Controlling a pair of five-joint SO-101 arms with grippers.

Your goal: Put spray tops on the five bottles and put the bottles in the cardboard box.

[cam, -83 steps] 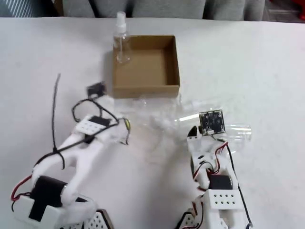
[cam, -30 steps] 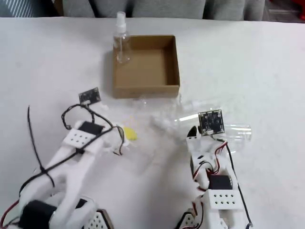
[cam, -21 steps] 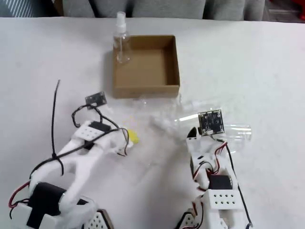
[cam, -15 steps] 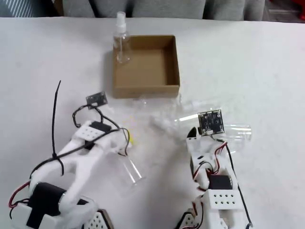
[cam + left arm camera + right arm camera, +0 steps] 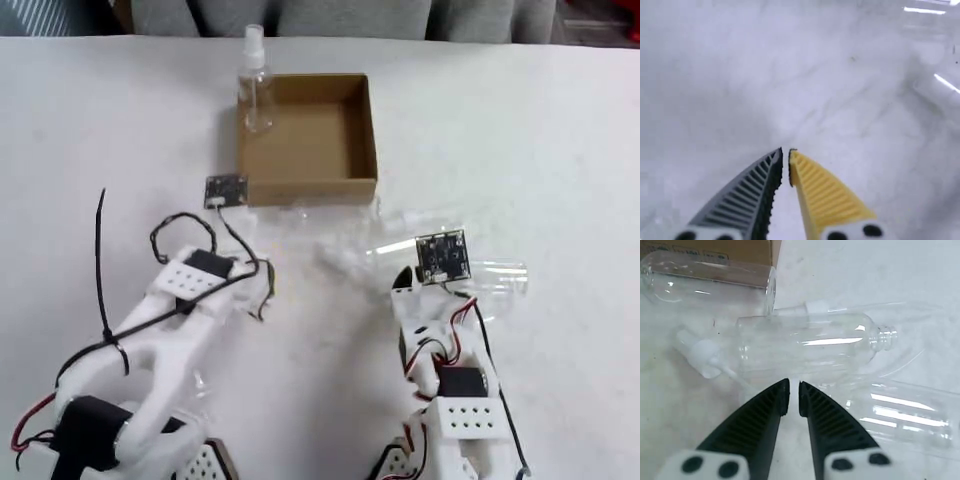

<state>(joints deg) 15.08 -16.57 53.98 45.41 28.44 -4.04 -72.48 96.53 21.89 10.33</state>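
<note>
The cardboard box (image 5: pixel 306 187) sits at the table's far middle with one bottle in it. This clear bottle with a spray top (image 5: pixel 254 82) stands upright in its far left corner. Several clear bottles without tops (image 5: pixel 470 268) lie right of the middle. My right gripper (image 5: pixel 793 385) is shut, empty, just short of one lying bottle (image 5: pixel 810 347) with a bare threaded neck; a white spray top (image 5: pixel 702 357) lies beside that bottle. From above, the right gripper (image 5: pixel 405 277) points at this pile. My left gripper (image 5: pixel 786 152) is shut over bare table, left of the pile (image 5: pixel 262 282).
Another clear bottle (image 5: pixel 705 276) lies along the box's front wall (image 5: pixel 715 247), and one more (image 5: pixel 905 412) lies close beside my right fingers. The white table is open to the left and far right. Chairs stand beyond the far edge.
The left arm has swung about, and its wrist now sits closer to the box. A clear bottle that lay beside it half a second ago no longer shows there. The right arm is still.
</note>
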